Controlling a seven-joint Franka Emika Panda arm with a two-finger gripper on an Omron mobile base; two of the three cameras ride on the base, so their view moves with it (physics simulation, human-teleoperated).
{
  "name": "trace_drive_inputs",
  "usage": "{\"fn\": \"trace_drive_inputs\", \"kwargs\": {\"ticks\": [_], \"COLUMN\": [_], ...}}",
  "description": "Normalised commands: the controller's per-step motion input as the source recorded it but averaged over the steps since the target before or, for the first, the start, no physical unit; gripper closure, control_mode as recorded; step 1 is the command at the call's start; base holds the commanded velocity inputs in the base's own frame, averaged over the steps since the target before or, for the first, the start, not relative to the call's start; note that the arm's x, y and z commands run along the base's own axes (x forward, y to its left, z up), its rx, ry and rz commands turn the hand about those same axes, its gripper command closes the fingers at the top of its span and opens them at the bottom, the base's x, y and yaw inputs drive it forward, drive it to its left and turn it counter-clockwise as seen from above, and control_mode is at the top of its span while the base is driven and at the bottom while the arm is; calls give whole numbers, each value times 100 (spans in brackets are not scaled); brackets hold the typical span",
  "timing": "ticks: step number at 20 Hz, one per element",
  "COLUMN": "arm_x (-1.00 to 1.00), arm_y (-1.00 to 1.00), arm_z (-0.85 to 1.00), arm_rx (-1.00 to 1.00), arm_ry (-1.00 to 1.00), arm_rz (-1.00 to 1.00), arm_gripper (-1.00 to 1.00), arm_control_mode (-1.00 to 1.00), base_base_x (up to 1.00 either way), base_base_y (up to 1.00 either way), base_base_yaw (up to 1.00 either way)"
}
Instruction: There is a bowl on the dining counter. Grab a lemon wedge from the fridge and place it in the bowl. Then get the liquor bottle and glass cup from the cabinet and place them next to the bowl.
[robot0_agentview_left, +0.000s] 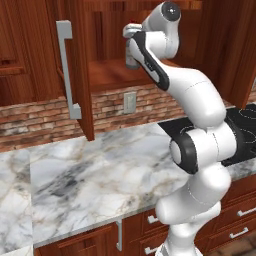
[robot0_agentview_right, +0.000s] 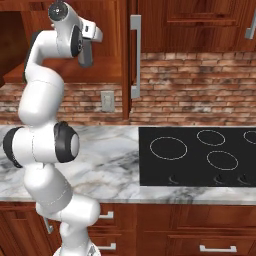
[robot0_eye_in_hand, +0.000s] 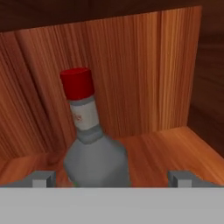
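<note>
1. We see our arm (robot0_agentview_left: 200, 150) rising from the base in a tall stack of white segments with dark joints, bending at a dark elbow joint partway up.
2. Above that, the upper arm leans back toward the wall, and the forearm reaches up and forward at head height.
3. Our wrist folds over at the top, so the hand points roughly level, away from the base.
4. In the hand view, our gripper (robot0_eye_in_hand: 112, 177) has its jaws spread wide, the two finger tips (robot0_eye_in_hand: 42, 178) standing far apart at either side of the frame.
5. Nothing is clamped between the tips.
</note>
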Motion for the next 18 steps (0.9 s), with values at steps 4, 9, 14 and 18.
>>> {"fn": "trace_drive_inputs", "kwargs": {"ticks": [4, 9, 14, 18], "arm_x": [54, 47, 31, 23], "arm_y": [0, 6, 18, 23], "arm_z": [0, 0, 0, 0], "arm_rx": [0, 0, 0, 0], "arm_ry": [0, 0, 0, 0], "arm_rz": [0, 0, 0, 0], "arm_gripper": [-100, -100, -100, -100], "arm_control_mode": [-100, -100, -100, -100], "base_base_x": [0, 0, 0, 0], "base_base_y": [0, 0, 0, 0], "base_base_yaw": [0, 0, 0, 0]}}
